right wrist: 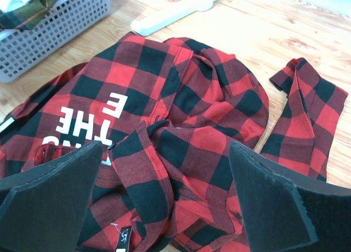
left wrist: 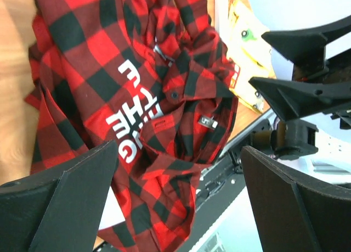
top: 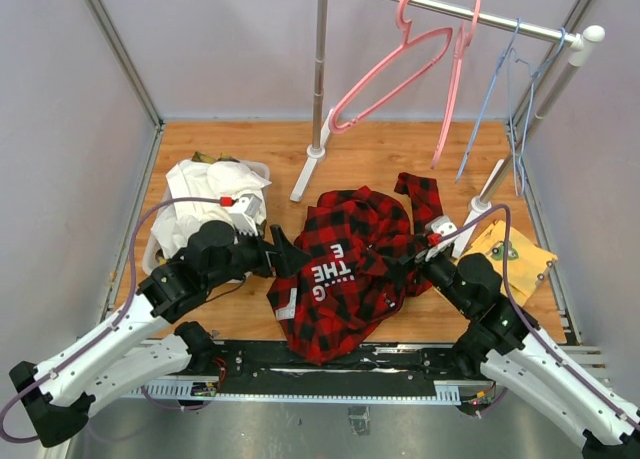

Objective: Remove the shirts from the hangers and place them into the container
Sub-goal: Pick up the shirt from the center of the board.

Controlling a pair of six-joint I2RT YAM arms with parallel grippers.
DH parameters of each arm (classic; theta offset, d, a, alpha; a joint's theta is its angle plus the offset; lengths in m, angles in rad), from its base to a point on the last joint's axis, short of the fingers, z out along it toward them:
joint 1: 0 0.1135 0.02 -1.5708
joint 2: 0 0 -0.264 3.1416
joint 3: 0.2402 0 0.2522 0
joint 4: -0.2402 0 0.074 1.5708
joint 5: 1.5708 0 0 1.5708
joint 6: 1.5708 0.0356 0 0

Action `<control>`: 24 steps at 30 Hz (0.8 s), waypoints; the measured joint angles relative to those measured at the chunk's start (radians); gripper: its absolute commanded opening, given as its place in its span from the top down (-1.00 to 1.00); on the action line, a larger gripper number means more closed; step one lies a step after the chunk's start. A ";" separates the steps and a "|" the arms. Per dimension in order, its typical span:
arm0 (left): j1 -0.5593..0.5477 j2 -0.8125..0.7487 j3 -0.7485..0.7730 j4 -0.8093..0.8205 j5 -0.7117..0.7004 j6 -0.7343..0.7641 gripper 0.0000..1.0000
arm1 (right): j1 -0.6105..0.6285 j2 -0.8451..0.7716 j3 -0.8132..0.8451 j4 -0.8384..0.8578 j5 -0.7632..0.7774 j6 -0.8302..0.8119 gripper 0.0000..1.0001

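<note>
A red-and-black plaid shirt (top: 350,269) with white lettering lies crumpled on the wooden table, off any hanger. My left gripper (top: 290,254) is at its left edge and open, its jaws well above the shirt (left wrist: 148,98). At the shirt's right edge my right gripper (top: 395,257) is open too, hovering over bunched cloth (right wrist: 186,126). The white mesh container (top: 258,168) stands at the left, holding a white shirt (top: 205,194) and a yellow-green plaid shirt (right wrist: 33,7). Two pink hangers (top: 400,69) and two light-blue hangers (top: 495,89) hang bare on the rail.
The clothes rack's rail (top: 450,9) crosses the back. Its left post (top: 318,99) and foot stand just behind the shirt, and the right post's foot (top: 470,229) is beside my right arm. A flat yellow cloth (top: 520,259) lies at the right.
</note>
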 measured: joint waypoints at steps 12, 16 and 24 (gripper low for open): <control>-0.002 0.027 -0.173 0.023 0.141 -0.114 -0.99 | 0.000 0.264 0.050 -0.036 0.051 0.101 -0.97; -0.030 0.057 -0.193 0.028 0.159 -0.132 -0.99 | 0.000 0.325 0.058 -0.044 0.069 0.124 -0.97; -0.124 0.105 -0.233 0.069 0.145 -0.183 -0.99 | 0.000 0.440 0.034 0.054 0.121 0.141 -0.96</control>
